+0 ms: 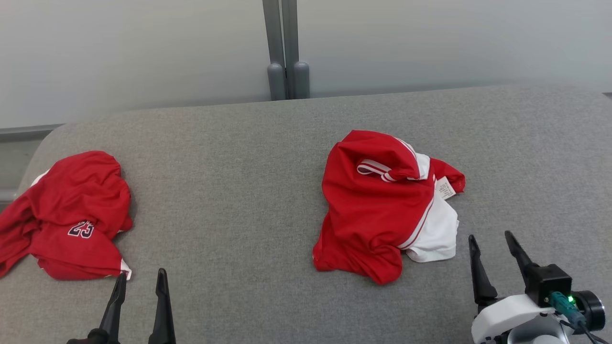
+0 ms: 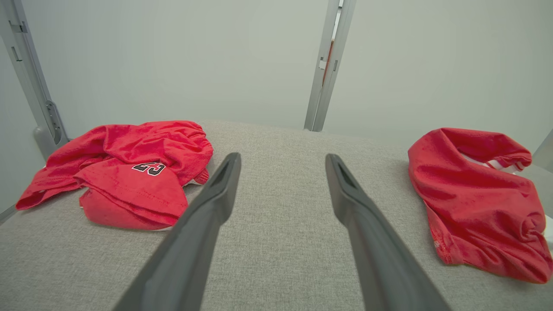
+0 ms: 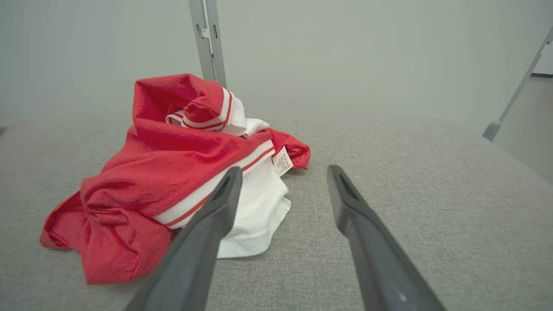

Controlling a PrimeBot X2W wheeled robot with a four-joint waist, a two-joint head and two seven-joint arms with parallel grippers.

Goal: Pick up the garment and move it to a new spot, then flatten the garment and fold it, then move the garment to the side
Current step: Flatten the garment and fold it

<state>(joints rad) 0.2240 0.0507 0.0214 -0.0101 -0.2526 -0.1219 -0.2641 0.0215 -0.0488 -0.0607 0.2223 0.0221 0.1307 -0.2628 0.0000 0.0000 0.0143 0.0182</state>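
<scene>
Left gripper [image 1: 142, 273]: the fingers are held apart and nothing is gripped. It is seen low at the left of the head view, over bare cushion.
Right gripper [image 1: 490, 235]: the fingers are likewise spread and empty. It is placed just beside the white edge of the nearer garment, with no contact seen in the head view.
Red-and-white garment [image 1: 377, 210]: it is left crumpled near the middle of the cushion, with red cloth bunched over a white panel with red stripes.
Care tag [image 1: 445, 187]: it is exposed at that garment's right edge.
Red garment numbered 23 [image 1: 71, 210]: it is heaped at the cushion's left end, just beyond the left gripper and well apart from the other garment.
Grey cushion [image 1: 239, 191]: both garments are carried on it.
Grey post [image 1: 286, 48]: it is set upright against the pale wall behind.
</scene>
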